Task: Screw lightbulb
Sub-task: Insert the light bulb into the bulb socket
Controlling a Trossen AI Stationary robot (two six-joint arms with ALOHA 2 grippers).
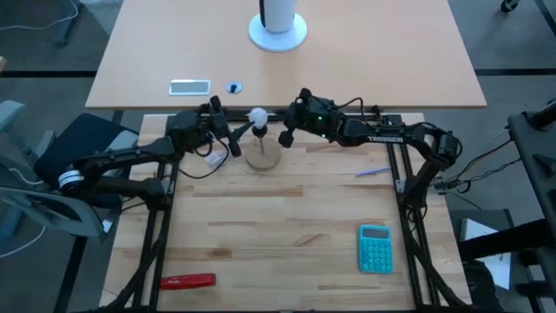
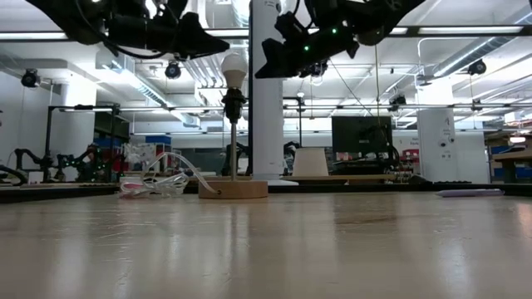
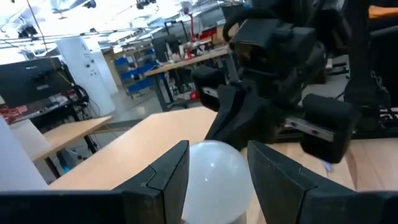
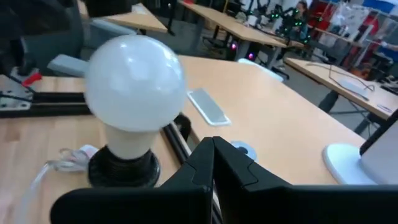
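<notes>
Sitting in its socket (image 4: pixel 121 167) at 12 o'clock on the stand (image 1: pixel 261 157), the bulb (image 1: pixel 258 115) looks light, smooth, fragile; we'd grip its widest part. Left gripper (image 3: pixel 217 174) open around it; right gripper (image 1: pixel 287 136) shut, empty, at 3 o'clock

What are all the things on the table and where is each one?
lightbulb: one, white, on top of the socket above the wooden stand
wooden stand: one, round, light brown, far middle of the table
plastic wrapper: one, clear, beside the stand
calculator: one, teal, near right
red tool: one, near left corner
white lamp base: one, on the far desk
phone: one, pale, on the far desk
left gripper: open, fingers either side of the bulb
right gripper: shut, just right of the bulb
</notes>
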